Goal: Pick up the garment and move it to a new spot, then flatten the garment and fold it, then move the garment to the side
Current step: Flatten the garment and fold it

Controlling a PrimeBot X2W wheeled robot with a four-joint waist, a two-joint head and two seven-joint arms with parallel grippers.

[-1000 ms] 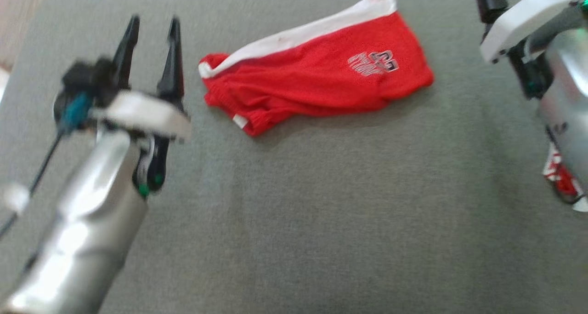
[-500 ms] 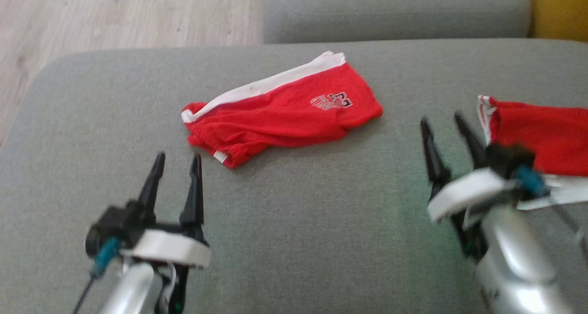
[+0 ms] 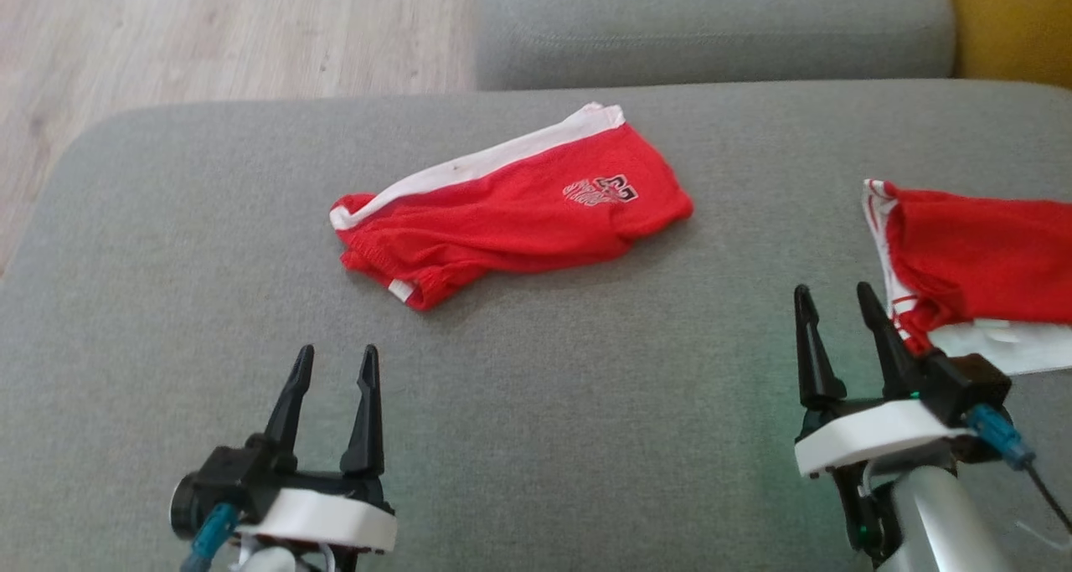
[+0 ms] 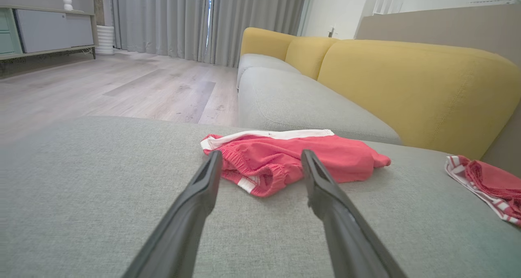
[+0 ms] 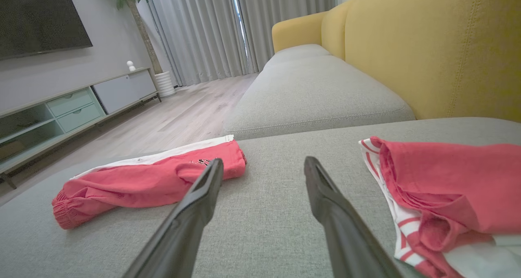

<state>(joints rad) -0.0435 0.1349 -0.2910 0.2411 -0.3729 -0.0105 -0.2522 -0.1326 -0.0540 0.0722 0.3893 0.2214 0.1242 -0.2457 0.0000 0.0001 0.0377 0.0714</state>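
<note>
Left fingers (image 3: 365, 413) and right fingers (image 3: 811, 346) stand apart, empty, pointing forward toward the shorts (image 3: 519, 208).

The grey cushion (image 3: 544, 438) lies bare along its near edge, while red shorts (image 3: 519, 212) toward the far edge and a second red garment (image 3: 980, 254) at the right edge obstruct.

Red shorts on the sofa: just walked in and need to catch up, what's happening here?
A two-armed robot faces the grey fabric sofa seat. Its left gripper and right gripper hover open and empty above it. The red mesh shorts with a white stripe lie untouched ahead; a folded red-and-white garment lies beside the right gripper.
</note>
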